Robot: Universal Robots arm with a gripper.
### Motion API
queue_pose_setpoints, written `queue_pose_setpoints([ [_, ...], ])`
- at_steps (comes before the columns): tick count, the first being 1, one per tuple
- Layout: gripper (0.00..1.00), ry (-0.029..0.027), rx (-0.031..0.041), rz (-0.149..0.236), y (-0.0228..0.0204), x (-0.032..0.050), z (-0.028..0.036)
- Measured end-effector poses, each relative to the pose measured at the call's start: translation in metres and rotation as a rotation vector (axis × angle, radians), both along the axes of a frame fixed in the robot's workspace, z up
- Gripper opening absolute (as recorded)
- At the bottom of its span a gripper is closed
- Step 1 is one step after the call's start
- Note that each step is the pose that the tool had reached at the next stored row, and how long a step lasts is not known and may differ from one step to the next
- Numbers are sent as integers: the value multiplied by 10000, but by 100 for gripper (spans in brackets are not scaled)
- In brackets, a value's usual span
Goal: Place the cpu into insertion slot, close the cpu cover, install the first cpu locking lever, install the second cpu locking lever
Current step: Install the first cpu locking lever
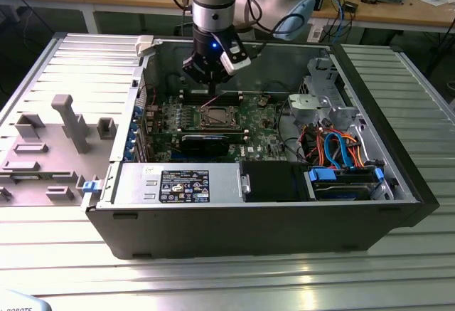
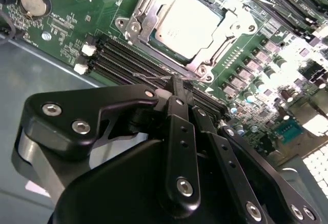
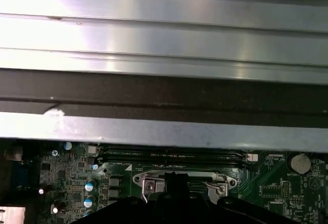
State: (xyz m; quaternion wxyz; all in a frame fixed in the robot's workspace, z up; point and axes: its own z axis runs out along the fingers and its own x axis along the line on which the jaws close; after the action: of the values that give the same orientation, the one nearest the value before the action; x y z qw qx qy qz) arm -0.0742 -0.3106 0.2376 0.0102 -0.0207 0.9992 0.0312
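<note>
The gripper (image 2: 177, 88) was seen with fingers together (nothing clamped), just beside the insertion slot (image 2: 192, 26), where the cpu (image 2: 189, 24) was seated.

The gripper (image 1: 213, 76) is hanging inside the open computer case (image 1: 398, 176), above the motherboard (image 1: 263, 129). Directly beneath and just beyond its fingertips (image 2: 177, 88), the cpu (image 2: 192, 21) is sitting in the insertion slot (image 2: 137, 15), with the cpu cover (image 2: 233, 26) lying over its edges. Memory slots (image 2: 128, 60) are running between the fingertips and the socket. Behind the gripper, the case wall (image 3: 164, 126) is standing.
</note>
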Motion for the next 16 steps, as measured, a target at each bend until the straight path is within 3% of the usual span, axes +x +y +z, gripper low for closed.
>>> queue_pose_setpoints([
  [16,11,0,-5,-115,33,96,-66],
])
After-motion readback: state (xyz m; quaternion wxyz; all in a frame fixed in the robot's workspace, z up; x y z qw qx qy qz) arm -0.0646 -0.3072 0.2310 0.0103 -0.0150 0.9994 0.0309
